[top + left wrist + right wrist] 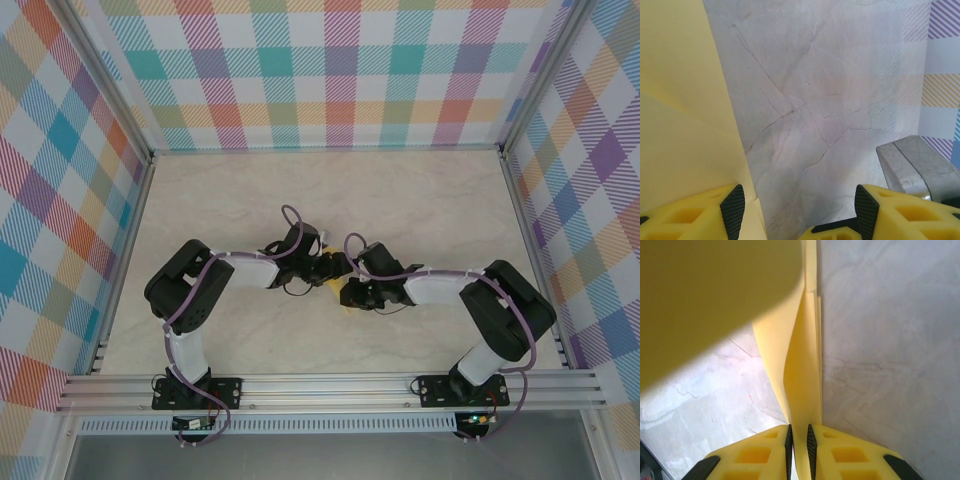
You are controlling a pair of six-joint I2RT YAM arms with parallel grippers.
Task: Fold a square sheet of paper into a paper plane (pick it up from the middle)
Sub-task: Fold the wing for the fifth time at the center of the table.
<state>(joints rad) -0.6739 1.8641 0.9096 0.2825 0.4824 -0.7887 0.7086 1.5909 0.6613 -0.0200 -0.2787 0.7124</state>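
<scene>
The left arm (195,290) and right arm (500,305) are black with white shells, purple cables (285,212) looping along them, black base plates (197,390) at the frame bottom. Yellow fingers (685,217) have hollow cut-outs and black pads (788,442)

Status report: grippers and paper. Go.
Left gripper open, yellow paper beside it. Right gripper shut on the yellow paper, partly folded. No obstruction seen.

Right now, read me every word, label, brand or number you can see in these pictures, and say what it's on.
No readable text anywhere.
The yellow paper is plain; the table shows only marble veins; the walls only plaid.
The small boards below the arm bases are too small to read.
</scene>
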